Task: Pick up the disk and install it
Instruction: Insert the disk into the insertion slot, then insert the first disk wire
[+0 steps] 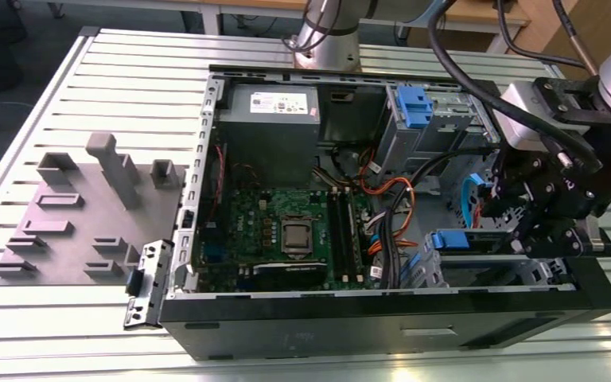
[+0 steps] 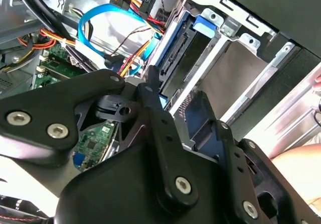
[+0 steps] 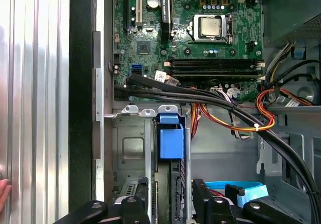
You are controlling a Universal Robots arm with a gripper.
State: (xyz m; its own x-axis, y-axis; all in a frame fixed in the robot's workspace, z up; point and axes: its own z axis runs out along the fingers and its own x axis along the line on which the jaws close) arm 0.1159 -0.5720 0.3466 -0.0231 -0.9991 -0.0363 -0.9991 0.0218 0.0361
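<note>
Status: installation in hand, not closed out. The disk [image 3: 170, 138] stands on edge in a slot of the drive cage [image 1: 433, 267], at the near corner of the open computer case [image 1: 391, 318] on the exterior view's right. The gripper [image 3: 170, 186] hangs directly over that slot. Its fingers [image 3: 201, 191] flank the disk, one to each face, and stand open, clear of it.

Judgement: pick-up is done and the disk is entered in its bay. Full seating cannot be confirmed, but release is done.

Count:
- one disk
- one gripper
- one bare blue bracket [image 1: 412, 107] in the far bay, well apart from the disk
- one grey power-supply box [image 1: 271, 107] at the far side of the case
- one motherboard [image 1: 284, 231]
- one grey fixture plate [image 1: 72, 215] on the tabletop [image 1: 29, 334], at the exterior view's left

Part of a person's hand [image 2: 301, 158] shows beside the case in the second wrist view
</note>
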